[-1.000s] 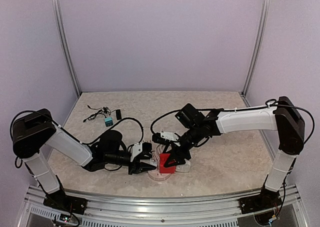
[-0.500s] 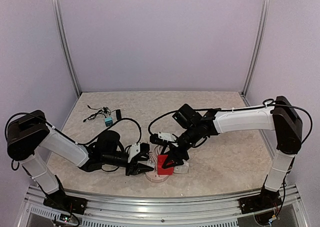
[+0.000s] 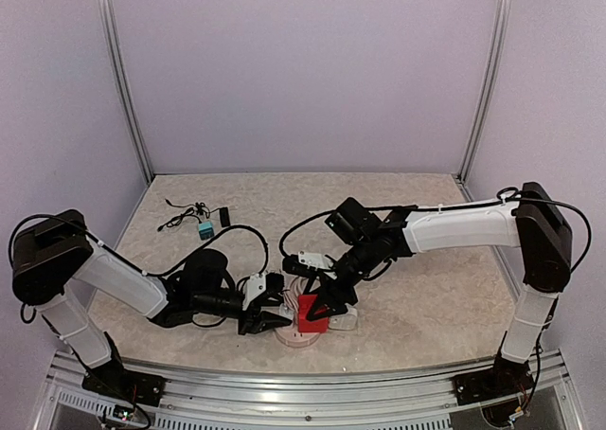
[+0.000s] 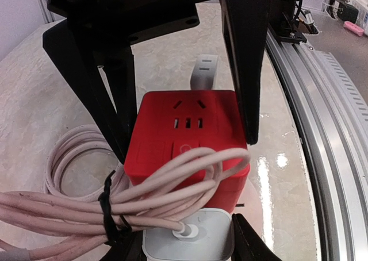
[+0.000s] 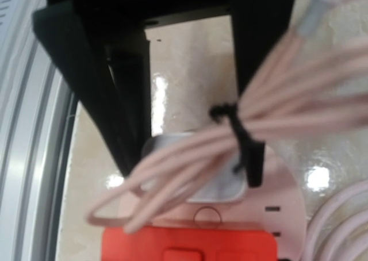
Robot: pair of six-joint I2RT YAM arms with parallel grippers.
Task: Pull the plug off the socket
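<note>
The red cube socket (image 3: 311, 312) sits near the table's front edge and also shows in the left wrist view (image 4: 187, 134) and the right wrist view (image 5: 190, 246). A white plug (image 4: 187, 241) sits against its near face, and I cannot tell how deep it is seated. A pale pink cable bundle (image 4: 161, 186) with a black tie runs from the plug. My left gripper (image 3: 270, 318) is shut on the plug, one finger on each side. My right gripper (image 3: 325, 306) straddles the cube from the far side, with its fingers (image 4: 248, 88) pressed on both flanks.
A coil of pink cable (image 3: 295, 286) lies behind the cube. A flat pink piece with slots (image 5: 282, 209) lies under it. A small white block (image 4: 205, 71) lies beyond the cube. A teal item (image 3: 205, 231) and black wires (image 3: 187, 210) are at the back left. The metal rail (image 3: 303, 392) runs along the front.
Both grippers and the red cube have shifted slightly left and toward the front edge over the second. The grips look the same.
</note>
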